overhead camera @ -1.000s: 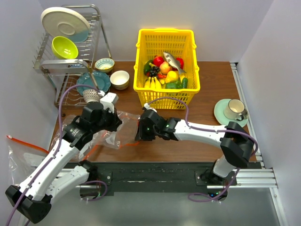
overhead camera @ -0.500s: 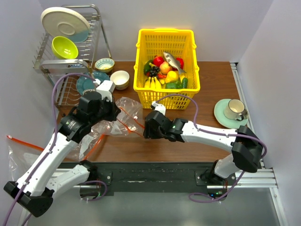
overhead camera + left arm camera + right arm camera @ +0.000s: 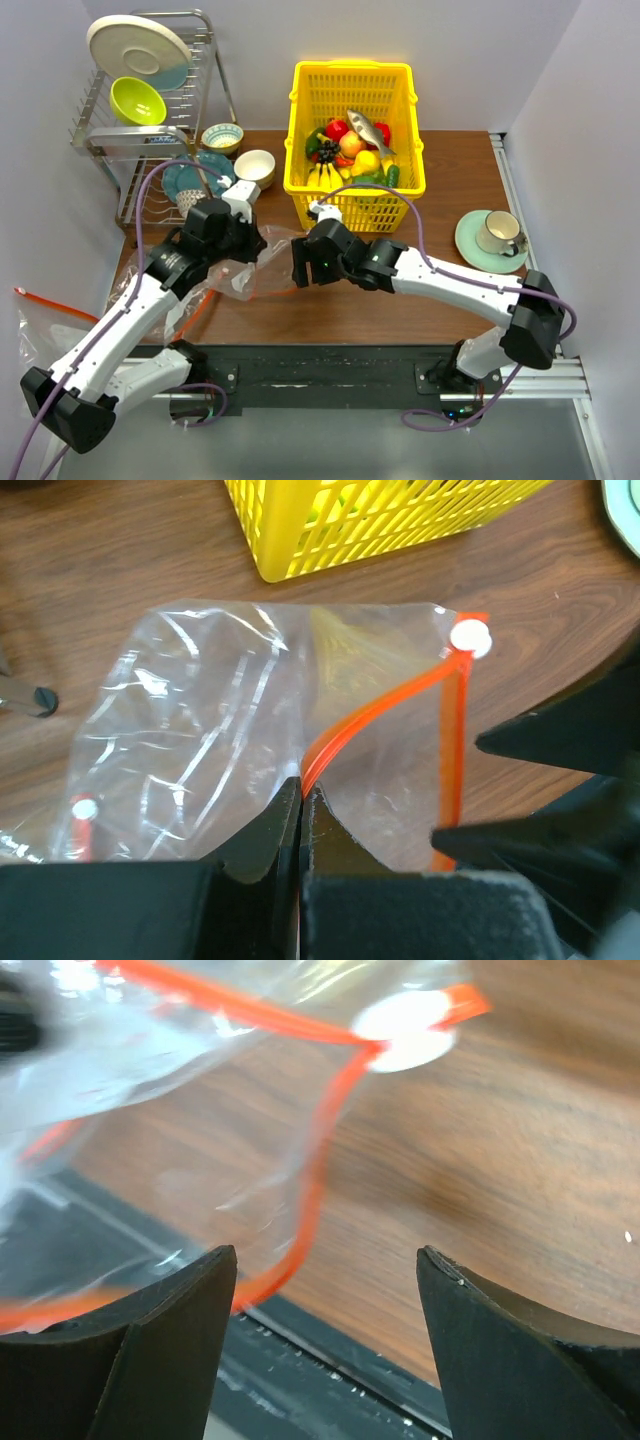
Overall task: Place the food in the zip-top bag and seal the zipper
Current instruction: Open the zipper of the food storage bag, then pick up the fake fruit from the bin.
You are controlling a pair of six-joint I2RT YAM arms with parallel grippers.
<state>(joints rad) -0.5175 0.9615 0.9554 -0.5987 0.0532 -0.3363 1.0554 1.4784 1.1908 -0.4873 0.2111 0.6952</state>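
Note:
The clear zip-top bag [image 3: 245,275] hangs crumpled between my two grippers, just in front of the yellow basket [image 3: 352,205]. My left gripper [image 3: 243,243] is shut on the bag's orange-red zipper [image 3: 365,715]; the jaws pinch the strip [image 3: 302,788]. A white slider [image 3: 470,637] sits at the zipper's far end. My right gripper [image 3: 297,262] is open and empty beside the bag's mouth, and the zipper [image 3: 312,1185] curves between its fingertips [image 3: 325,1252]. The food lies in the basket: a banana bunch [image 3: 322,176], a yellow fruit [image 3: 366,160] and a green vegetable piece [image 3: 375,181].
A dish rack [image 3: 150,120] with a plate and a green bowl stands at the back left, with bowls [image 3: 254,167] beside it. A cup on a saucer [image 3: 492,237] sits at the right. Another clear bag [image 3: 40,325] lies off the table's left edge.
My left gripper has lifted the bag's mouth up and right, towards the basket. My right gripper swung right, then back left to the bag's mouth.

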